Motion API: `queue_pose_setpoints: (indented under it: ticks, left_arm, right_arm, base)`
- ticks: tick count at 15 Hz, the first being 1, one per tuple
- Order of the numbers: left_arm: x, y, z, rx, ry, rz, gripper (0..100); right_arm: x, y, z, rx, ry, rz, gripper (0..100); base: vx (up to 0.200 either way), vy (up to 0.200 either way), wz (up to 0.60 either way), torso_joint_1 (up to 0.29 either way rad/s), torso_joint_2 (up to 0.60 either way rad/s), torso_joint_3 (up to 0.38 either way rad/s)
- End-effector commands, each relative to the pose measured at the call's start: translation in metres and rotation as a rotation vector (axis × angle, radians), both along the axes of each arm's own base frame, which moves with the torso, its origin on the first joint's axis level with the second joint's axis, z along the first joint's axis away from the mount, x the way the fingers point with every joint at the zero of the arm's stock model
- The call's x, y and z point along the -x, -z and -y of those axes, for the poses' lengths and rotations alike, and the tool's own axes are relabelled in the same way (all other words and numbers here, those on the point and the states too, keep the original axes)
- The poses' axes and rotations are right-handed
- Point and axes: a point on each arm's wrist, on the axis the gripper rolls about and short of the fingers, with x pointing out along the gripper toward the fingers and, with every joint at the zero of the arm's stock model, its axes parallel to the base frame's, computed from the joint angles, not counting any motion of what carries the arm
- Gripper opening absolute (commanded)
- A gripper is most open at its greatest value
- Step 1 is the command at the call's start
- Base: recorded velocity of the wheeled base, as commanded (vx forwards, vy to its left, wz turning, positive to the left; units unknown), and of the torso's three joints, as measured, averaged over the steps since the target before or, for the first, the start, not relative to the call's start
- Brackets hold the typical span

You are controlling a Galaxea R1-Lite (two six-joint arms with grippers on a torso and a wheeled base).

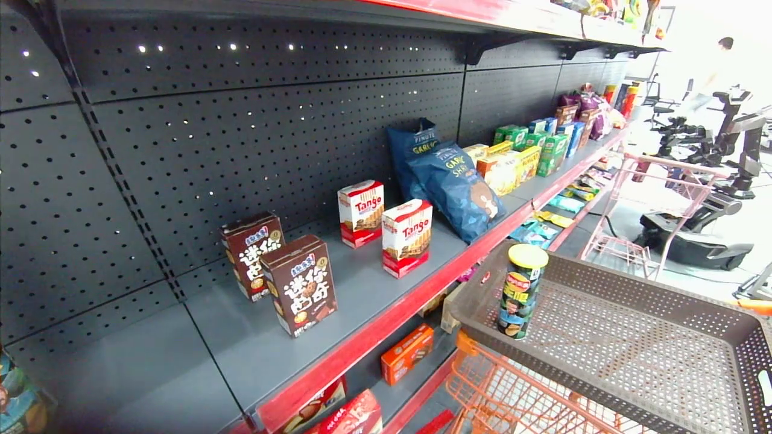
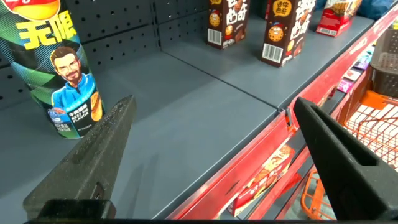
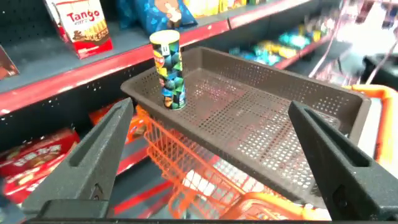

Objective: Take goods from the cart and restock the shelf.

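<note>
A tall chip can (image 1: 522,289) with a yellow lid stands upright in the near left corner of the cart's brown perforated tray (image 1: 633,337). My right gripper (image 3: 205,155) hangs open and empty outside that tray (image 3: 261,118), well back from the can (image 3: 168,68). A second, green chip can (image 2: 59,68) stands on the grey shelf board (image 2: 186,106). My left gripper (image 2: 211,162) is open above the board, and one finger (image 2: 93,155) is close beside this can without touching it. The can's edge (image 1: 18,398) peeks in at the shelf's left end.
Two brown boxes (image 1: 298,283), two Tango boxes (image 1: 407,237) and blue bags (image 1: 458,187) stand farther along the shelf (image 1: 362,283). The orange cart basket (image 1: 512,392) sits under the tray. A pink cart (image 1: 657,205) and another robot (image 1: 711,199) stand down the aisle.
</note>
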Motion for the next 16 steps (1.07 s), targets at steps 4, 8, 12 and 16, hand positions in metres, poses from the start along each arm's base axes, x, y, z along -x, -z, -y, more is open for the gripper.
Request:
queue_pose_setpoints:
  ticks: [4, 8, 12, 16]
  left_arm:
    - [0.0, 0.0, 0.0, 0.0, 0.0, 0.0, 100]
    - [0.0, 0.0, 0.0, 0.0, 0.0, 0.0, 100]
    - [0.0, 0.0, 0.0, 0.0, 0.0, 0.0, 100]
    - [0.0, 0.0, 0.0, 0.0, 0.0, 0.0, 100]
  right_arm:
    - [-0.145, -0.05, 0.003, 0.093, 0.032, -0.398, 100]
    - [-0.217, -0.023, -0.001, 0.109, 0.029, -0.438, 100]
    - [-0.279, 0.009, -0.022, 0.062, -0.155, -0.377, 100]
    - [-0.298, 0.026, -0.032, 0.059, -0.214, -0.388, 100]
  base:
    - [0.0, 0.0, 0.0, 0.0, 0.0, 0.0]
    - [0.0, 0.0, 0.0, 0.0, 0.0, 0.0]
    - [0.0, 0.0, 0.0, 0.0, 0.0, 0.0]
    - [0.0, 0.0, 0.0, 0.0, 0.0, 0.0]
